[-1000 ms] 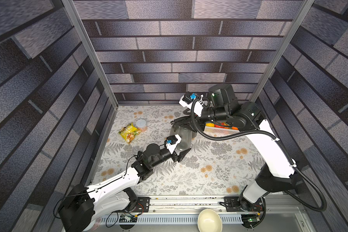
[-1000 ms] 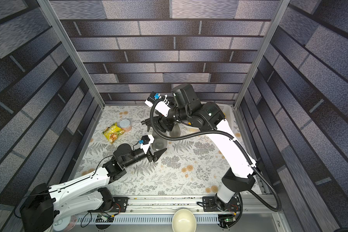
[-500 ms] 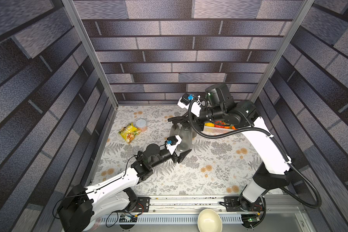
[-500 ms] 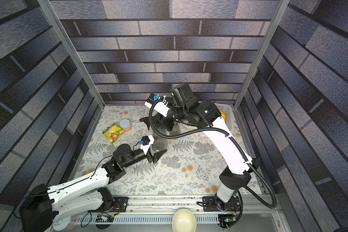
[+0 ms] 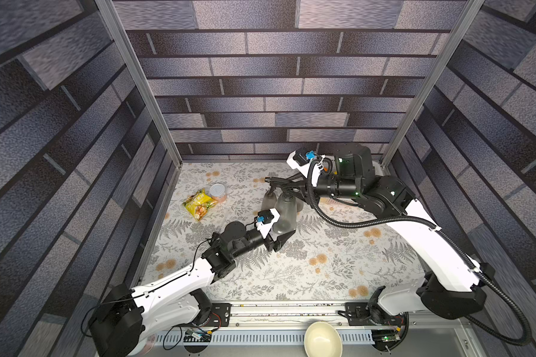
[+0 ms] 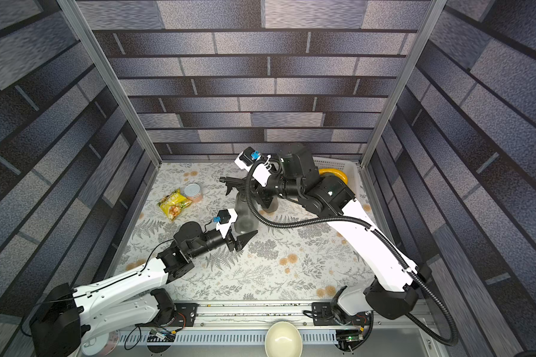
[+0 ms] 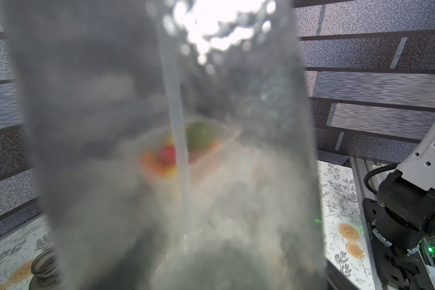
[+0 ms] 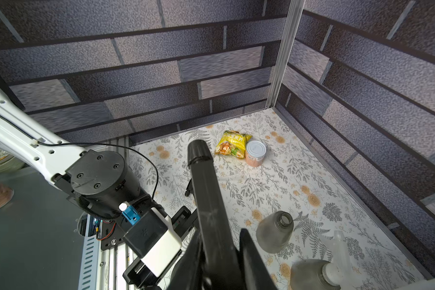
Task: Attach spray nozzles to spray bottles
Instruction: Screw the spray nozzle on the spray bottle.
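Mid-surface (image 5: pixel 322 269), the left end effector (image 5: pixel 279 236) gripped a grey bottle (image 5: pixel 283 213) low on its body. The right end effector (image 8: pixel 220 251) clamped the black nozzle (image 8: pixel 202 163) over its neck. Both looked light and slick; the stiff nozzle body suited firm gripping, the thin bottle wall gentler.

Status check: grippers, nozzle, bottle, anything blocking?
Left gripper clamps grey bottle low. Right gripper shut on black nozzle, dip tube inside that bottle. Spare open bottle close beside, not blocking.
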Controlling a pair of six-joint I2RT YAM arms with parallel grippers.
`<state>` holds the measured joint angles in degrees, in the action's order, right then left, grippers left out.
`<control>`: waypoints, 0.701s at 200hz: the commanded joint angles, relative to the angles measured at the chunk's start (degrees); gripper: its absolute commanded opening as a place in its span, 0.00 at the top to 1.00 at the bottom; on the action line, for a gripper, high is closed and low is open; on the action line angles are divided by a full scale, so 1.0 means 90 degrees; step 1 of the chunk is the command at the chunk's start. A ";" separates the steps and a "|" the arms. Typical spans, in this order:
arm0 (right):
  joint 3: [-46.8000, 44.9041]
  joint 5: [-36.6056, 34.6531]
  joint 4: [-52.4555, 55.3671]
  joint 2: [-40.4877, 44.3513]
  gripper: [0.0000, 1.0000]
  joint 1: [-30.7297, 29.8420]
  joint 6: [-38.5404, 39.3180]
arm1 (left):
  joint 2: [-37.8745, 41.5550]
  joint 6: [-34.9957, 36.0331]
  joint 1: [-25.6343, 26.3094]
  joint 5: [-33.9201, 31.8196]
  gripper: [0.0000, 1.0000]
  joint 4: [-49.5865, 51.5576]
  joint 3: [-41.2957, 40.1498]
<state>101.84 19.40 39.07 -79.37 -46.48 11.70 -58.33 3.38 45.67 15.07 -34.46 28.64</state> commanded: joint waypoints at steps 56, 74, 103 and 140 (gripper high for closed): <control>-0.1609 0.0318 -0.1991 0.0605 0.93 0.0028 -0.1515 | 0.0229 -0.0208 -0.0060 -0.0101 0.25 -0.0539 0.0089; -0.1851 0.0333 -0.2033 0.0738 0.94 0.0038 -0.1653 | 0.0271 -0.0204 -0.0064 -0.0170 0.26 -0.0701 0.0051; -0.2397 0.0420 -0.2659 0.1078 0.95 0.0047 -0.2032 | 0.0242 -0.0218 -0.0062 -0.0247 0.26 -0.0876 0.0021; -0.2961 0.0668 -0.3372 0.1202 0.95 0.0047 -0.2427 | 0.0212 -0.0346 -0.0065 -0.0278 0.26 -0.1148 -0.0028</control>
<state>79.13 20.45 10.37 -68.93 -45.82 -5.58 -58.11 2.52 45.71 14.81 -36.97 28.10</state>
